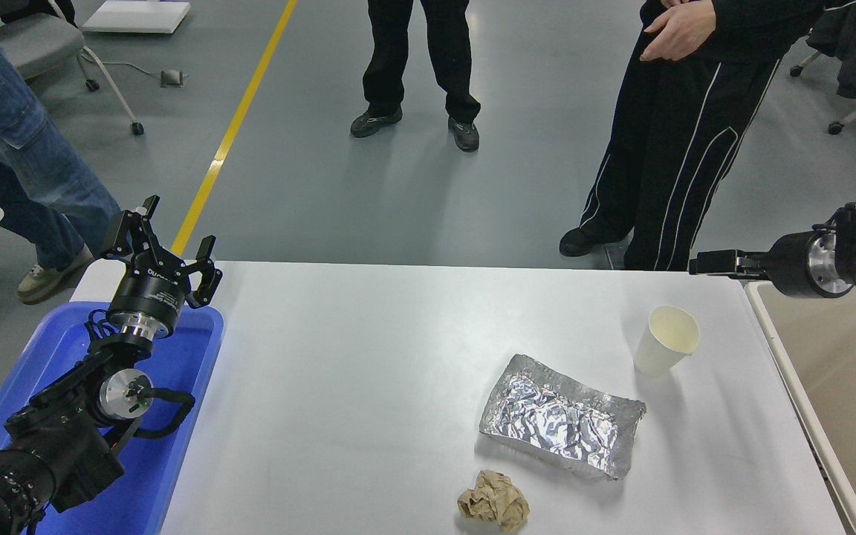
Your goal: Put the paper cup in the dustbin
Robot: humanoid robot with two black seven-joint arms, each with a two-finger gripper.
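The paper cup (666, 340) is cream-white and stands upright on the white table (354, 371) near its far right corner. The beige dustbin (848, 371) sits just past the table's right edge, and only its left part shows. My right gripper (718, 262) reaches in from the right edge, seen side-on above the dustbin's far corner, up and to the right of the cup and apart from it. It holds nothing. My left gripper (175, 239) is parked at the lower left over the blue bin, open and empty.
A crinkled silver foil packet (562, 416) lies left of and nearer than the cup. A crumpled brown paper ball (493, 501) lies near the front edge. A blue bin (175, 416) is at the table's left. Three people stand beyond the far side.
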